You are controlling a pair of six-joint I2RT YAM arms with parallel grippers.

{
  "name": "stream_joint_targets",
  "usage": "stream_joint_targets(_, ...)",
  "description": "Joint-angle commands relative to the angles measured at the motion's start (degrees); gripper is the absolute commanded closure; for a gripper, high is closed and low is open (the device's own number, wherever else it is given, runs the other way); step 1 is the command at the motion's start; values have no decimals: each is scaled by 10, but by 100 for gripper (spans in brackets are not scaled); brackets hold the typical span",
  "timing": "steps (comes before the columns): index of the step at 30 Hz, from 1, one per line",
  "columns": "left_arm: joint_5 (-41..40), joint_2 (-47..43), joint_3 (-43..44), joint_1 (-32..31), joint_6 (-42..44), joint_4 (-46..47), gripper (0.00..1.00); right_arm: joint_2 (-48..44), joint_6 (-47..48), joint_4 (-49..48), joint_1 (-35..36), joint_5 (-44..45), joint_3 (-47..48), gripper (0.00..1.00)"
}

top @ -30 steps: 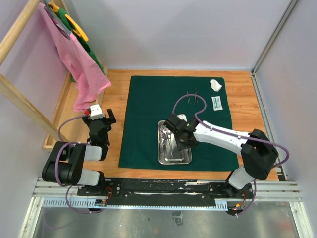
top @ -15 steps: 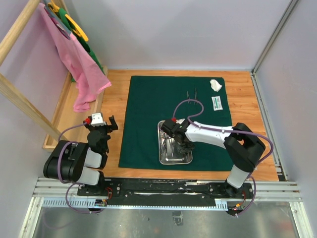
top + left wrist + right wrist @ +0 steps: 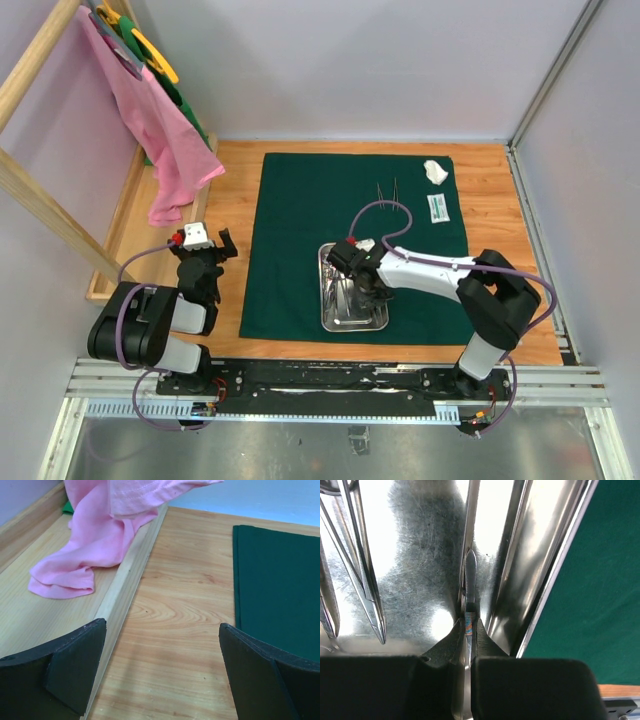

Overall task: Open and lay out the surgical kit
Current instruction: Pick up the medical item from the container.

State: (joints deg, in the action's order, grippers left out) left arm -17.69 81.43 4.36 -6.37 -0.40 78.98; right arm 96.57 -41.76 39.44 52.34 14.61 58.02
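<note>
Steel fills the right wrist view: the right gripper (image 3: 468,627) is clenched on a thin tool (image 3: 471,570) lying along the right wall of the tray (image 3: 535,570), with more forceps (image 3: 367,590) loose in the tray's left side. The left gripper (image 3: 162,650) gapes wide, holding nothing, over bare worktop (image 3: 185,605) beside the left edge of the cloth (image 3: 280,580). The top view shows the tray on the cloth toward the worktop's near edge, and the gauze (image 3: 435,171) and packet (image 3: 437,207) near the far right corner.
</note>
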Motion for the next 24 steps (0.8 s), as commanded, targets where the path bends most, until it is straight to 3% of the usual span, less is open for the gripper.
stream_joint_targets(1, -13, 2, 6, 5, 0, -2, 1, -13, 33, -12, -6, 11, 19, 99)
stream_joint_targets(8, -13, 2, 6, 5, 0, -2, 1, -77, 94, 21, -26, 21, 89, 99)
stream_joint_targets(15, -13, 2, 6, 5, 0, -2, 1, -90, 188, 0, -123, -14, 139, 99)
stream_joint_targets(24, -12, 2, 6, 5, 0, -2, 1, 42, 319, -42, -278, -27, 260, 99)
